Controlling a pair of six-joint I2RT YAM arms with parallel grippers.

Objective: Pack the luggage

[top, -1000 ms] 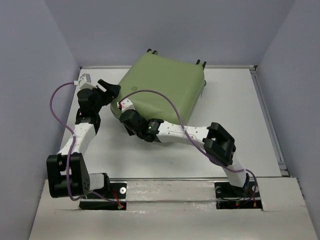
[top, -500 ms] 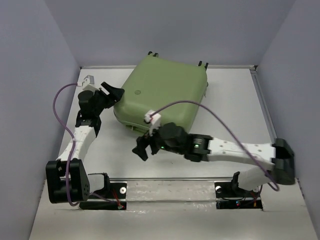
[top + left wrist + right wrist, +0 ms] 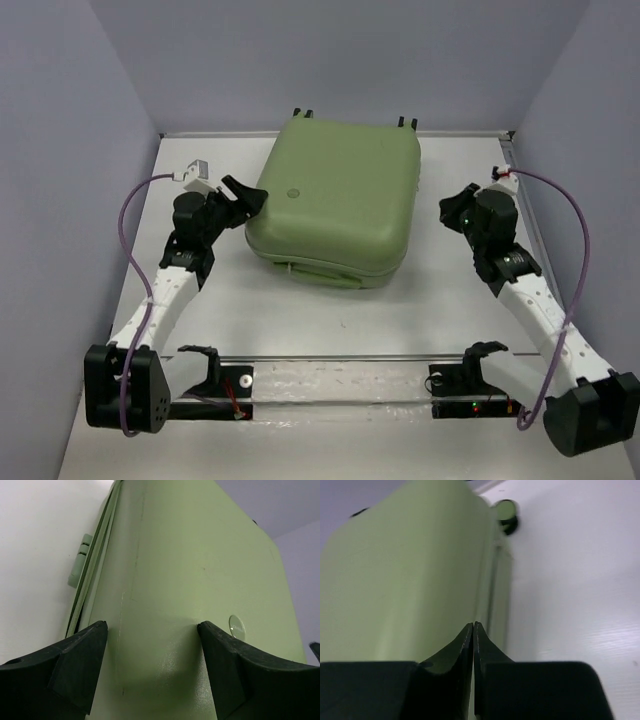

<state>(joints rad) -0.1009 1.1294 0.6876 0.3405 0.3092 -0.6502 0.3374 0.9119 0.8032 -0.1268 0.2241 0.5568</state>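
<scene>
Closed luggage (image 3: pixel 335 200) on counter (image 3: pixel 300 310) — round badge (image 3: pixel 292 190), writing unreadable. At 9 o'clock left tool (image 3: pixel 248 195), spread apart at its edge; at 3 o'clock right tool (image 3: pixel 450 208) — pressed together, empty.

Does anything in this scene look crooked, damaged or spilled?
Only slightly: the closed luggage lies a little askew to the edges of the table. No damage or spill is visible.
</scene>
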